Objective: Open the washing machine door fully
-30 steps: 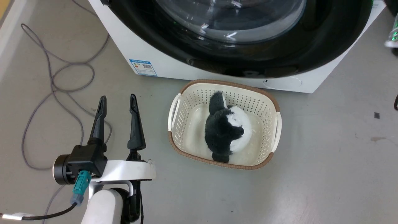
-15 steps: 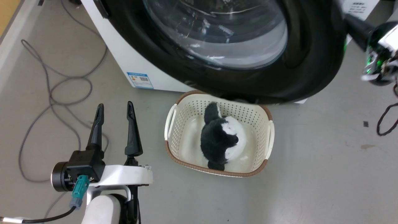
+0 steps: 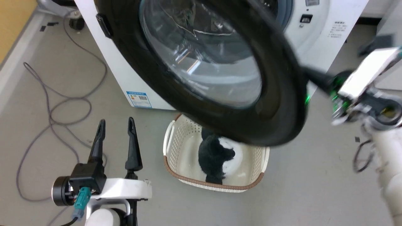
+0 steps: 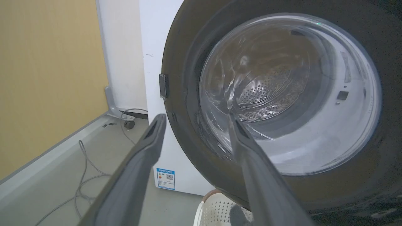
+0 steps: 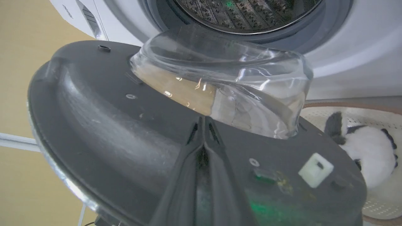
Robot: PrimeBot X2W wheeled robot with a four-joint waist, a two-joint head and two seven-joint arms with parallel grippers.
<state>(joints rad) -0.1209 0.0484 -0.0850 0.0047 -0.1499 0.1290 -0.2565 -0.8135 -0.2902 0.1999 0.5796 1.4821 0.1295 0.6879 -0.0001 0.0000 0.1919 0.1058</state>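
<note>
One washing machine (image 3: 317,47), one door (image 3: 204,69), one blue label (image 3: 138,99), one basket (image 3: 216,185) (holding one plush toy (image 3: 215,157)).

the door (image 3: 282,94) runs off the top edge and hides the far rim of the basket (image 3: 165,147) and the top of the toy (image 3: 216,157), the right gripper (image 3: 315,78) is blurred at its rim, and the label (image 3: 138,99) is too small to read.

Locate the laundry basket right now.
In the head view the laundry basket sits on the floor at lower centre, before the washing machine, partly hidden by the washing machine door, with a plush toy inside.
</note>
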